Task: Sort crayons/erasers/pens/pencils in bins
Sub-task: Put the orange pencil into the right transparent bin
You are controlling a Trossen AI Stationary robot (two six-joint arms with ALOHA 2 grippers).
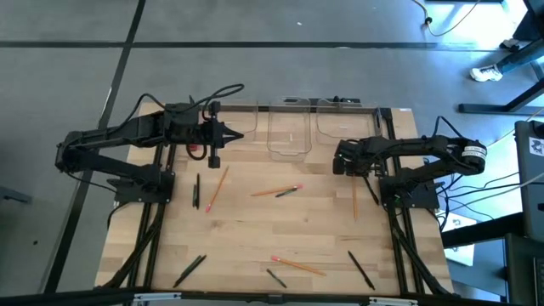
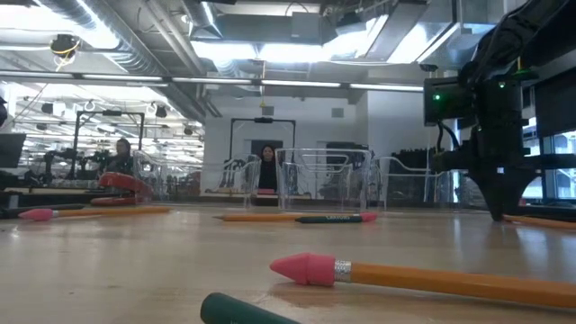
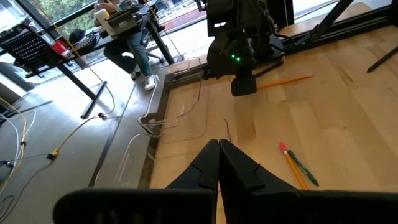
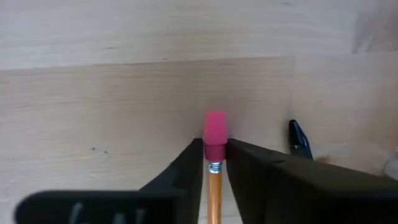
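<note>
Three clear bins [image 1: 288,127] line the table's far edge, contents unclear, while the right gripper [image 4: 214,163] pinches a pencil [image 4: 215,155] at the table's right and the left gripper [image 3: 219,163], pressed together, hovers far left

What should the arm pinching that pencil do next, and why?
Probably lift it straight up a little. The right gripper has its fingers closed on a pencil just below its pink eraser, low over the table. The bins stand farther back, so it must clear the wood first.
</note>
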